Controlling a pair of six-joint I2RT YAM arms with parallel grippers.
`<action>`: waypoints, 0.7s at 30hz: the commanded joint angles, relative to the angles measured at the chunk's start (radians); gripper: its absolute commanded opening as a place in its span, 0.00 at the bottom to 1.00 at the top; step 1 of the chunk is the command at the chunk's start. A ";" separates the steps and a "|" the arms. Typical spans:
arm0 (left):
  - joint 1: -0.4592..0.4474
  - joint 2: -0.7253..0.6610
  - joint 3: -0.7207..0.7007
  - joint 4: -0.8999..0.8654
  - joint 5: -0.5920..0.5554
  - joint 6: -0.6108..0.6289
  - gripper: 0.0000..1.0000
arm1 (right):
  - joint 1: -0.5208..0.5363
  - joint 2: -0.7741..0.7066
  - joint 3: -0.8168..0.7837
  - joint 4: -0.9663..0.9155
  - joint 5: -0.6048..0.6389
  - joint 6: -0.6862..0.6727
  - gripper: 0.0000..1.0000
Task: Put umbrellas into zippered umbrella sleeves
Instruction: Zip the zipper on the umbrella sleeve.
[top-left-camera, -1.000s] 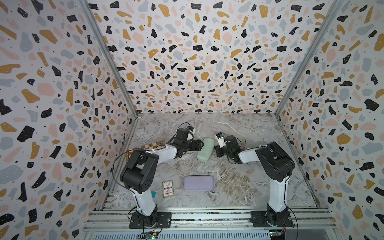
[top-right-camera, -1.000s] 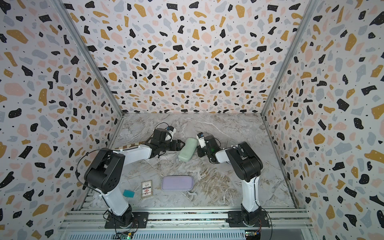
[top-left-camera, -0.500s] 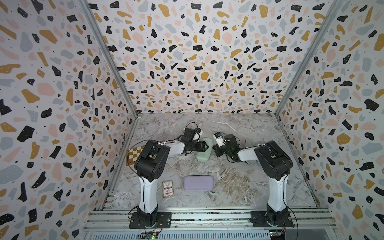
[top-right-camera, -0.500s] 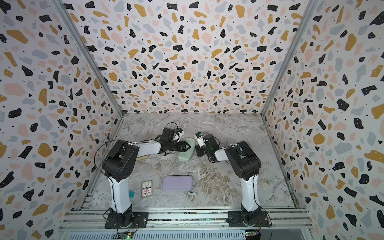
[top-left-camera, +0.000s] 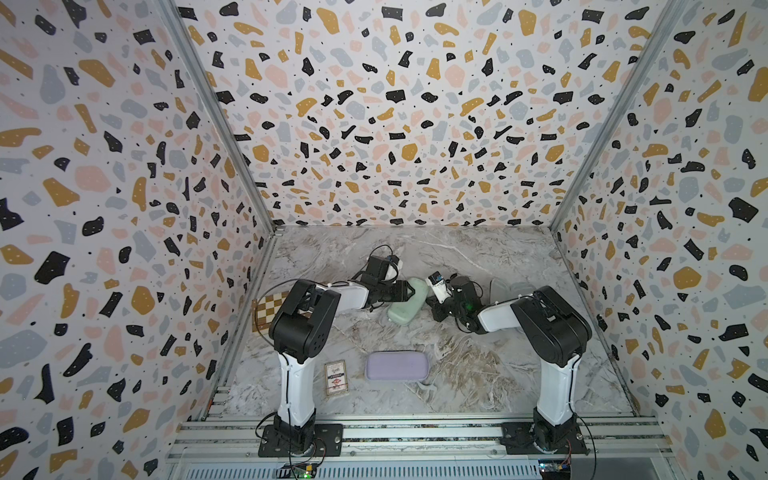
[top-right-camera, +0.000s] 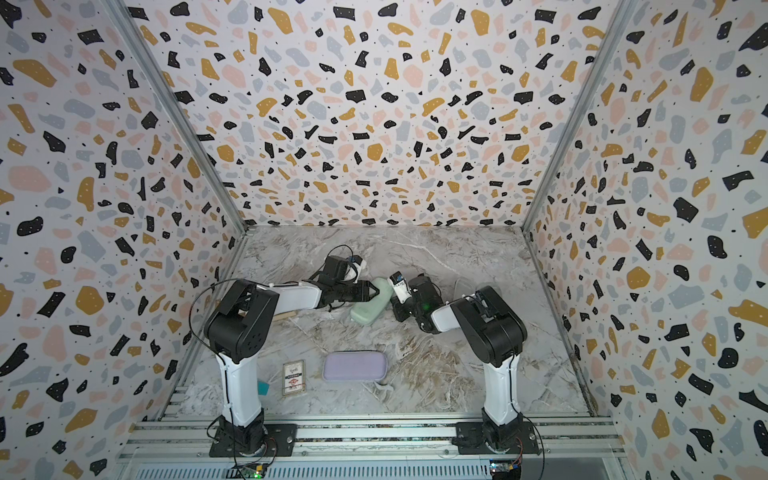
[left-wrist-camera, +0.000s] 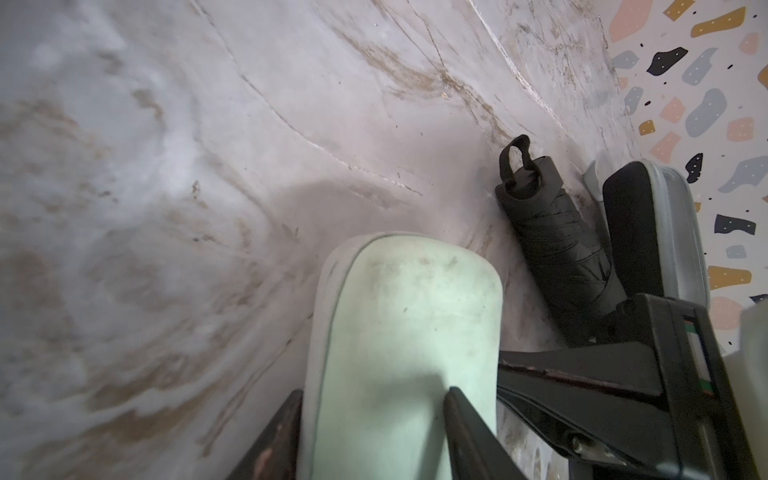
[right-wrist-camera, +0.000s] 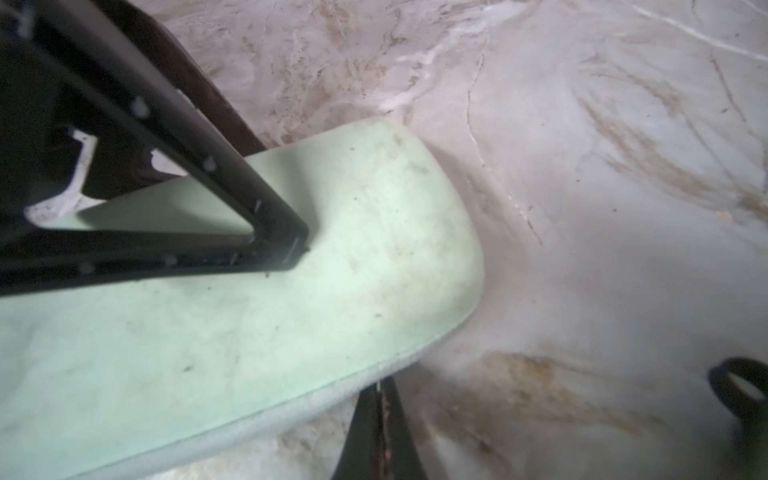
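Note:
The mint green sleeve (top-left-camera: 409, 305) (top-right-camera: 371, 305) lies closed mid-table, between both arms. My left gripper (left-wrist-camera: 374, 392) (top-left-camera: 411, 291) is half open and closing at its far end: one finger is over the lid, the other beside the grey zip edge. My right gripper (right-wrist-camera: 380, 395) (top-right-camera: 397, 311) is shut, its tips touching the sleeve's zip edge (right-wrist-camera: 316, 399). Whether they pinch anything is hidden. A black umbrella (left-wrist-camera: 552, 237) lies beside an open black sleeve (left-wrist-camera: 648, 232) behind the right arm. The lilac sleeve (top-left-camera: 397, 365) (top-right-camera: 354, 365) lies closed near the front.
A small card box (top-left-camera: 336, 376) lies left of the lilac sleeve. The checkered chessboard box (top-left-camera: 266, 309) sits by the left wall under the left arm. A teal scrap (top-right-camera: 263, 387) lies by the left arm's base. Patterned walls close in three sides.
The left arm has swung right, its gripper reaching the mint green sleeve, and its jaws have narrowed over it. The right arm has stayed at the sleeve's edge.

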 joint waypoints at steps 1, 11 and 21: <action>-0.006 0.028 -0.009 0.029 0.021 -0.016 0.46 | 0.015 0.001 -0.013 -0.083 -0.045 -0.007 0.00; 0.014 0.041 -0.054 0.055 -0.026 -0.053 0.34 | 0.032 -0.014 -0.051 -0.079 -0.071 -0.021 0.00; 0.022 0.012 -0.115 0.126 -0.001 -0.075 0.39 | 0.076 -0.078 -0.136 -0.060 -0.099 -0.037 0.00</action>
